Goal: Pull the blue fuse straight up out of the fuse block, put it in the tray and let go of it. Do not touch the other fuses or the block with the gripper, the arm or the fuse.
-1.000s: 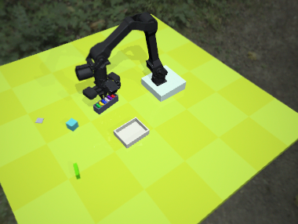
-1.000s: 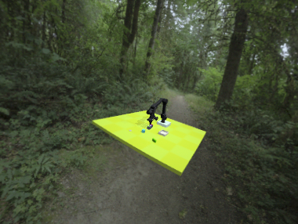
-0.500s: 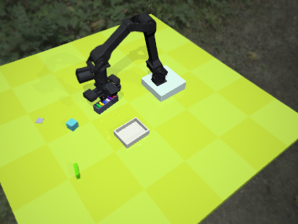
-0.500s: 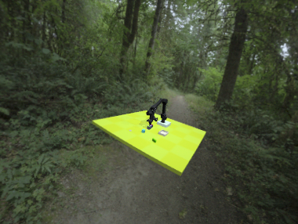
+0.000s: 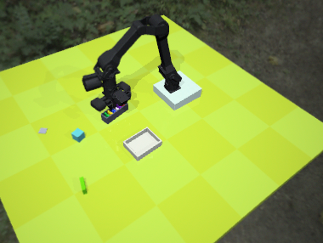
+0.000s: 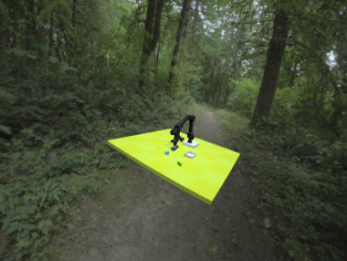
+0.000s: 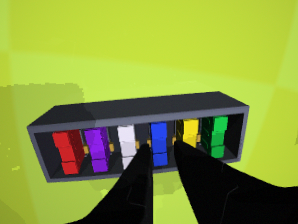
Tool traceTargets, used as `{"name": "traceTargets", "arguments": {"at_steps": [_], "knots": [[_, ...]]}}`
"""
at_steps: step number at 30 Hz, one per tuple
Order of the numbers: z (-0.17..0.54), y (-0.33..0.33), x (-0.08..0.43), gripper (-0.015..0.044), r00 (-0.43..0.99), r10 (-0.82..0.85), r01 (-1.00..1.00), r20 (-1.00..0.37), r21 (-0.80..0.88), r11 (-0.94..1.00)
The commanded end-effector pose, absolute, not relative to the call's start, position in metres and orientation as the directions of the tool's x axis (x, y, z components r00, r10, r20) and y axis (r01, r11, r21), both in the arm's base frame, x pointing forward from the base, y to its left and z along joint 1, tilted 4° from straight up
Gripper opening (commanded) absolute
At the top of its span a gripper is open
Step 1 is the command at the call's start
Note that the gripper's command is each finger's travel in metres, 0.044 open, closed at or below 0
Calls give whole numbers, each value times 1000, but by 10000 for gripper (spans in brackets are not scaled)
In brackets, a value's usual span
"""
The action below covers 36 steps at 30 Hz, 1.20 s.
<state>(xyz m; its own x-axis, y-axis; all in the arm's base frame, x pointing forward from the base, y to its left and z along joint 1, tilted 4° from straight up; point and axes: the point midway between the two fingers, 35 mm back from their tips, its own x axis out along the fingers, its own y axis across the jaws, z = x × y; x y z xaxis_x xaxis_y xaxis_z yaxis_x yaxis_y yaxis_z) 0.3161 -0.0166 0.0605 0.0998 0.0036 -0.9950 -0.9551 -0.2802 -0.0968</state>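
Down over the dark rectangular fuse block [image 7: 140, 132] hangs the black parallel-jaw gripper [image 7: 160, 152], its jaws set narrow with only a slim gap between them and nothing in it. That gap looks chosen to slip over one fuse and miss its neighbours. From the wrist view the two dark fingertips frame the small blue fuse [image 7: 158, 141], which sits in its slot in the row, between the white fuse [image 7: 127, 144] and the yellow fuse [image 7: 190, 131] — both just beside it, so the margin is tight. The blue fuse stands upright, long axis vertical, top end toward the gripper, ready for a straight lift. The shallow white rectangular tray [image 5: 143, 143] waits nearby on the yellow checkered mat [image 5: 221, 170] — apart from the block.
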Motion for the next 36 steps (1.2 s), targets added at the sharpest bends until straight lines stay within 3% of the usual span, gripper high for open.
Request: {"name": "traceTargets", "arguments": {"at_steps": [1, 16, 27, 36], "knots": [[57, -17, 316, 70, 98, 0, -955, -995, -95, -282], [51, -17, 317, 70, 98, 0, -955, -995, -95, -282], [52, -17, 317, 0, 100, 4, -955, -995, -97, -281], [55, -17, 317, 0, 100, 3, -955, -995, -96, -281]]}}
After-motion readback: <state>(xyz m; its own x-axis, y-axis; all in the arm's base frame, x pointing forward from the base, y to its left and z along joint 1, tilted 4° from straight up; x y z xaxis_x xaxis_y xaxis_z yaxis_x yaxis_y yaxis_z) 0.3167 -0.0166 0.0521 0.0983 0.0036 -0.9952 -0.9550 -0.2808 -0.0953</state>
